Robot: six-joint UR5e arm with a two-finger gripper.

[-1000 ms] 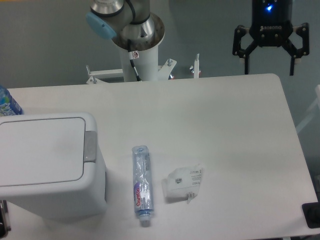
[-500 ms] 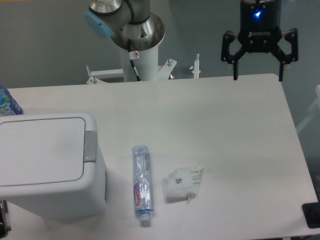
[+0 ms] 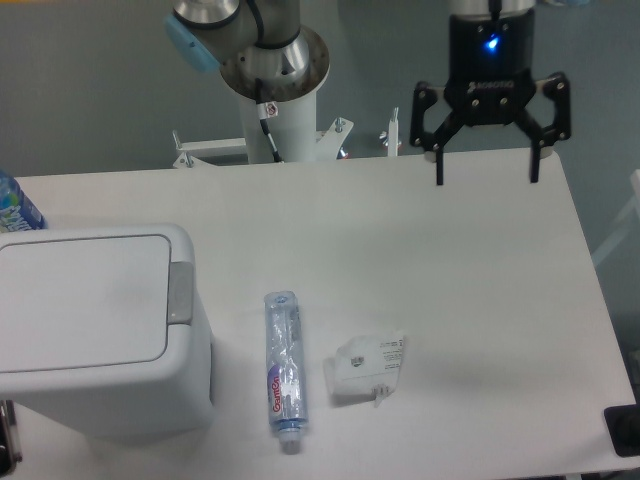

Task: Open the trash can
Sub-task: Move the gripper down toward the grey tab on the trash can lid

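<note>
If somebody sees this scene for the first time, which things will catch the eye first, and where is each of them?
The big white trash can fills the lower left corner of the table, its lid shut and a grey push button on its right edge. At the top right, the black gripper hangs open over the far edge of the table, a blue light glowing on it. Near the front middle lie a flattened plastic bottle and, to its right, a crumpled clear wrapper.

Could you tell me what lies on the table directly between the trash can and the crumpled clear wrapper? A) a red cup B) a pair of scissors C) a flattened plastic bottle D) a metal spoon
C: a flattened plastic bottle lies between the trash can and the wrapper.
</note>
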